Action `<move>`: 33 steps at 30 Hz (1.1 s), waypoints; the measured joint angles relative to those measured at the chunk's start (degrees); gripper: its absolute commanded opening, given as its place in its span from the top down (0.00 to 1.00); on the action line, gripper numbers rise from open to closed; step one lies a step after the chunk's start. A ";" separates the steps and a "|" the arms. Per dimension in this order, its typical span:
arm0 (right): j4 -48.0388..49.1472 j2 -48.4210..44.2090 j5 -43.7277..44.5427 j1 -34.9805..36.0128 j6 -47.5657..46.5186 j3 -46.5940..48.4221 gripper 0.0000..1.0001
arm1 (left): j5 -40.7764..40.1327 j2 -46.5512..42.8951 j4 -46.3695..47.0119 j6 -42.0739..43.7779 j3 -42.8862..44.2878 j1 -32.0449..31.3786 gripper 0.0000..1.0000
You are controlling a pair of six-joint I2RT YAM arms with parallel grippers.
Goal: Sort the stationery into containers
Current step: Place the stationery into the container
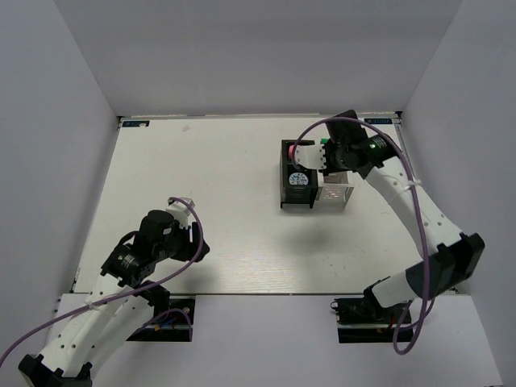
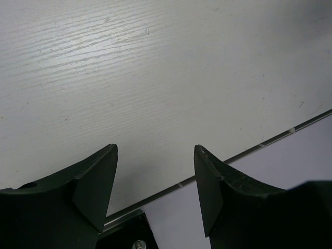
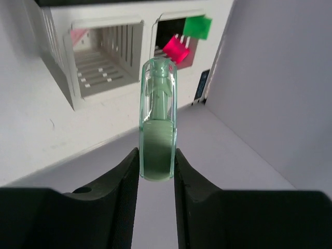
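Observation:
My right gripper (image 3: 156, 155) is shut on a small translucent green capsule-shaped piece (image 3: 158, 119), held upright above the containers (image 1: 339, 196). In the top view this gripper (image 1: 316, 158) hovers over the far part of the block. In the right wrist view two silver-white compartments (image 3: 104, 78) lie below. One holds markers with a pink cap (image 3: 176, 49) and a green cap (image 3: 198, 26). A blue-white tape roll (image 1: 299, 179) lies in a black compartment (image 1: 284, 187). My left gripper (image 2: 155, 150) is open and empty above bare table at the near left (image 1: 181, 208).
White enclosure walls (image 1: 72, 121) stand on three sides; the right wall (image 3: 280, 93) is close to the containers. The table's near edge (image 2: 249, 150) with a metal strip runs under my left gripper, and a black base plate (image 2: 124, 233) lies below it.

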 measured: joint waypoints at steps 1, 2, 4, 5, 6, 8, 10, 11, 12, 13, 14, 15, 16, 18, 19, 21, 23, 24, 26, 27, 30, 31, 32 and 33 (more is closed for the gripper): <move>-0.11 1.44 1.77 -0.09 -1.09 0.00 1.00 | 0.07 0.00 0.02 0.00 0.00 0.00 0.29; -0.31 2.97 3.37 -0.11 -2.23 0.00 1.00 | 0.11 0.00 0.02 0.00 0.00 0.00 0.29; -0.52 5.97 6.32 -0.37 -4.76 0.11 1.00 | 0.11 0.07 0.02 0.00 -0.02 0.00 0.29; -0.68 7.45 7.56 -0.44 -5.73 0.42 1.00 | 0.13 0.09 0.02 0.00 -0.04 0.00 0.29; -0.74 8.87 8.76 -0.46 -6.67 0.74 1.00 | 0.15 0.13 0.02 0.00 -0.04 0.00 0.29; -1.44 11.52 10.78 -0.46 -8.22 1.88 1.00 | 0.17 0.24 0.04 0.00 -0.04 0.07 0.29; -1.99 13.20 12.22 -0.48 -9.62 2.54 1.00 | 0.20 0.28 0.07 0.11 -0.04 0.11 0.29; -2.36 13.73 12.76 -0.52 -10.14 2.56 1.00 | 0.24 0.31 0.07 0.15 -0.04 0.13 0.29; -2.97 14.14 13.35 -0.52 -10.82 2.58 1.00 | 0.31 0.28 0.09 0.17 -0.04 0.15 0.29; -3.67 14.51 13.84 -0.52 -11.26 2.58 1.00 | 0.33 0.31 0.11 0.17 -0.04 0.20 0.29; -4.26 14.84 14.40 -0.50 -11.72 2.56 1.00 | 0.35 0.33 0.13 0.17 -0.04 0.22 0.29; -4.74 15.10 14.80 -0.50 -12.13 2.54 1.00 | 0.37 0.37 0.13 0.17 -0.04 0.22 0.29; -5.25 15.34 15.15 -0.52 -12.48 2.47 1.00 | 0.46 0.39 0.15 0.17 -0.04 0.24 0.29; -5.79 15.63 15.63 -0.50 -13.03 1.99 1.00 | 0.52 0.50 0.15 0.17 -0.04 0.26 0.28; -6.08 15.67 15.87 -0.50 -13.33 1.53 0.94 | 0.55 0.52 0.15 0.17 -0.04 0.26 0.28; -6.67 15.78 15.98 -0.50 -13.62 0.68 0.83 | 0.59 0.61 0.17 0.17 -0.04 0.33 0.28; -7.06 16.20 15.89 -0.50 -13.64 0.11 0.68 | 0.70 0.66 0.15 0.17 -0.04 0.39 0.28; -7.17 16.50 15.76 -0.50 -13.60 0.09 0.60 | 0.76 0.66 0.15 0.17 -0.04 0.46 0.28; -7.19 17.18 15.50 -0.50 -13.31 0.09 0.48 | 0.92 0.66 0.15 0.17 -0.07 0.61 0.28; -7.19 17.51 15.34 -0.48 -12.87 0.09 0.39 | 0.94 0.66 0.15 0.17 -0.07 0.66 0.28; -7.37 17.97 14.40 -0.48 -11.72 0.15 0.35 | 1.01 0.63 0.15 0.17 -0.07 0.68 0.28; -7.58 17.97 14.14 -0.46 -11.30 0.33 0.35 | 1.01 0.63 0.15 0.17 -0.07 0.68 0.28; -7.80 17.97 13.92 -0.46 -10.97 0.68 0.35 | 1.01 0.63 0.17 0.17 -0.07 0.68 0.28; -7.91 17.97 13.66 -0.46 -10.78 1.01 0.35 | 1.07 0.66 0.15 0.17 -0.07 0.70 0.28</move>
